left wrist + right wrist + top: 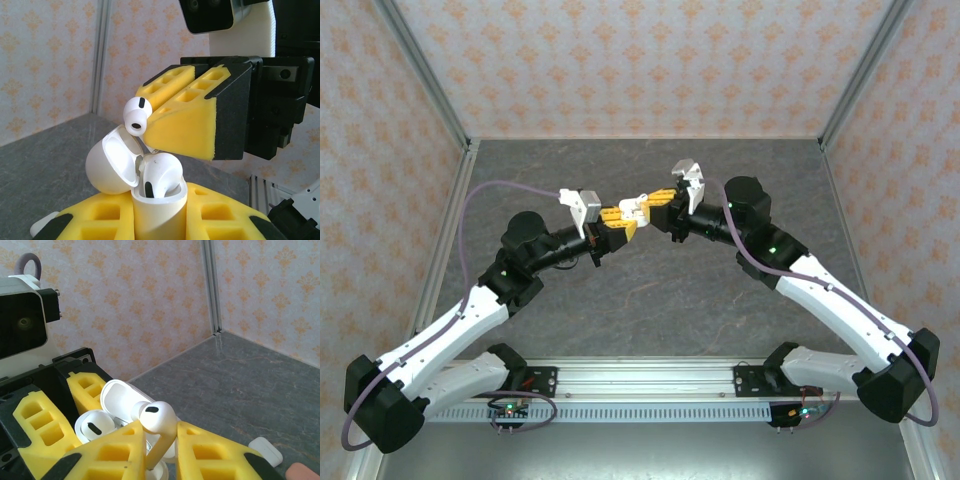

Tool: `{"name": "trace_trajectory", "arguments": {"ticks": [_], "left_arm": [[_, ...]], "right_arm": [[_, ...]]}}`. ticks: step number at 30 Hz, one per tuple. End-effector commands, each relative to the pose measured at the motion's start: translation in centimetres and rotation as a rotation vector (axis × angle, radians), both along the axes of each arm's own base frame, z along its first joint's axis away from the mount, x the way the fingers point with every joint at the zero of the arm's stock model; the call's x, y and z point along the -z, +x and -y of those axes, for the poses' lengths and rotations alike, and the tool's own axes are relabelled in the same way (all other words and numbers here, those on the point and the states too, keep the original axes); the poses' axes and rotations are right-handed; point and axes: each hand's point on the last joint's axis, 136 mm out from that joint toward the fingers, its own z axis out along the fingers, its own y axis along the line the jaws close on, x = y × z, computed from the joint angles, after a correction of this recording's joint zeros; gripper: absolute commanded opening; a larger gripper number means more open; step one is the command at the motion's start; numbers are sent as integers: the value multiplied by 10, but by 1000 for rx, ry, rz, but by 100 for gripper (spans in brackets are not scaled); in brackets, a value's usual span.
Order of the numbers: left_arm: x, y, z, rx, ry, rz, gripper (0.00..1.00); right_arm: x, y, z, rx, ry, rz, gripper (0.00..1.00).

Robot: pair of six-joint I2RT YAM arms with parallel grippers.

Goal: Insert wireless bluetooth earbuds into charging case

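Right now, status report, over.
Left end effector shut on open charging case, one earbud seated. Right end effector shut on second earbud, just above case. Only case and earbuds between them.

The two arms meet nose to nose above the middle of the table [670,300]. Barely a gap is left between the left gripper [622,226] and the right gripper [648,207].

In that gap the charging case [159,212] stands open. Its lid [112,170] leans off to one side, and a seated earbud [161,172] already fills one well. The held earbud [136,116] hangs close above the lid's rim.

There is bare table between the arms toward the near edge, and more along the far edge under the back wall [640,70]. The white case [266,451] is held above the table by the left gripper.
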Motion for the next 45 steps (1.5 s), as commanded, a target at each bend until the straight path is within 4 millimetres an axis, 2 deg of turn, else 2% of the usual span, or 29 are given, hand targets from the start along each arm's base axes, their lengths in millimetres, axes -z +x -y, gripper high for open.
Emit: {"name": "trace_trajectory", "arguments": {"ticks": [1, 13, 27, 33, 38, 41, 45], "left_arm": [[-33, -7, -1, 11, -80, 92, 0], [-32, -5, 2, 17, -77, 88, 0], [-27, -3, 3, 20, -67, 82, 0], [-23, -3, 3, 18, -53, 85, 0], [-19, -5, 2, 7, -41, 109, 0], [-16, -7, 2, 2, -15, 137, 0], [-15, -9, 4, 2, 8, 167, 0]], "right_arm": [[-1, -5, 0, -8, 13, 8, 18], [6, -6, 2, -4, -1, 1, 23], [-3, -6, 3, 2, 11, 14, 29], [-25, -8, 10, 23, 63, 18, 46], [-44, -4, 25, 81, 102, -32, 61], [-48, 0, 35, 119, 117, -105, 69], [-46, -1, 38, 116, 124, -183, 77]]}}
